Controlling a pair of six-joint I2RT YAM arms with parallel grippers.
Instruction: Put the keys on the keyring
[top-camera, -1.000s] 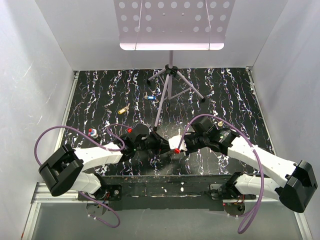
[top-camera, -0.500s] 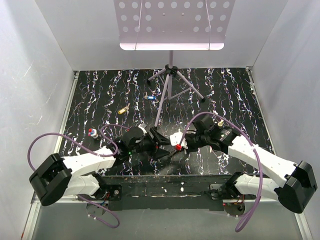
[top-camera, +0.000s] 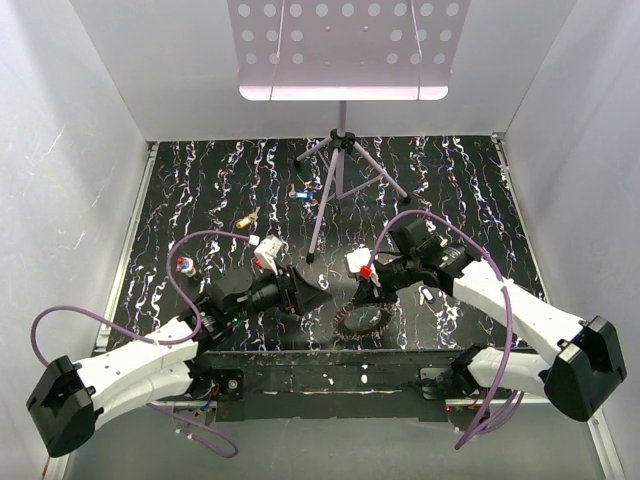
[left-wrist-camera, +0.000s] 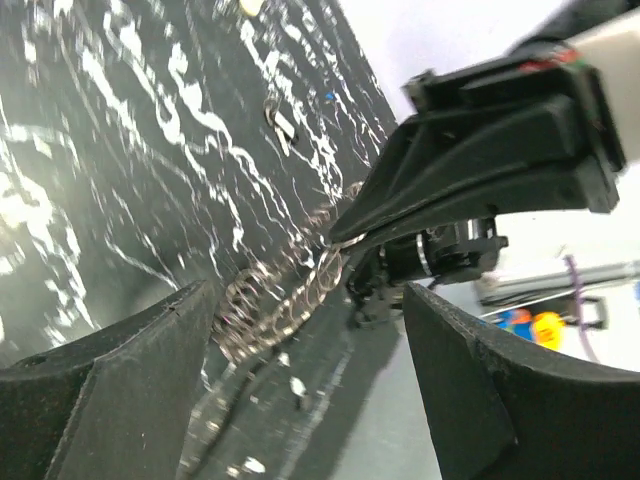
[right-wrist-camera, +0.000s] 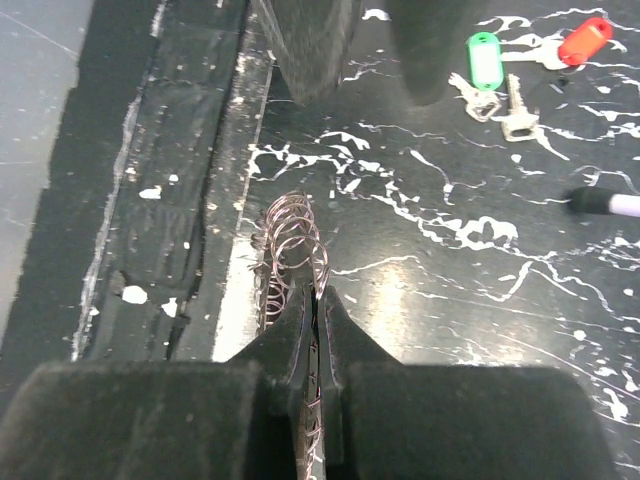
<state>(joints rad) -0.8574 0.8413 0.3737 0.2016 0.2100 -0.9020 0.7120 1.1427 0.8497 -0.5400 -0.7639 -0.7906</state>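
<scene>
The keyring (top-camera: 362, 320), a silvery toothed-looking ring, stands near the table's front edge. My right gripper (top-camera: 361, 298) is shut on its upper rim; in the right wrist view the keyring's (right-wrist-camera: 292, 240) wire loops stick out past the pinched tips of the right gripper (right-wrist-camera: 317, 295). My left gripper (top-camera: 305, 292) is open to the left of the ring, apart from it. Its wrist view shows the keyring (left-wrist-camera: 285, 300) beyond the left gripper (left-wrist-camera: 305, 380), with nothing between its fingers. A brass key (top-camera: 243, 219), a blue-headed key (top-camera: 301, 195) and a red-headed key (top-camera: 184, 265) lie further back. Green-headed (right-wrist-camera: 483, 55), red-headed (right-wrist-camera: 583, 40) and plain silver (right-wrist-camera: 517, 110) keys also lie on the table.
A tripod stand (top-camera: 340, 170) with a perforated white plate (top-camera: 345, 45) stands at the back centre, its legs spread over the black marbled table (top-camera: 450, 190). White walls close in the left, right and back. The front edge (top-camera: 330, 355) runs just below the keyring.
My left gripper has opened and its arm has drawn back to the left, away from the ring. The right gripper stays shut on the keyring, which now shows free beside the front edge.
</scene>
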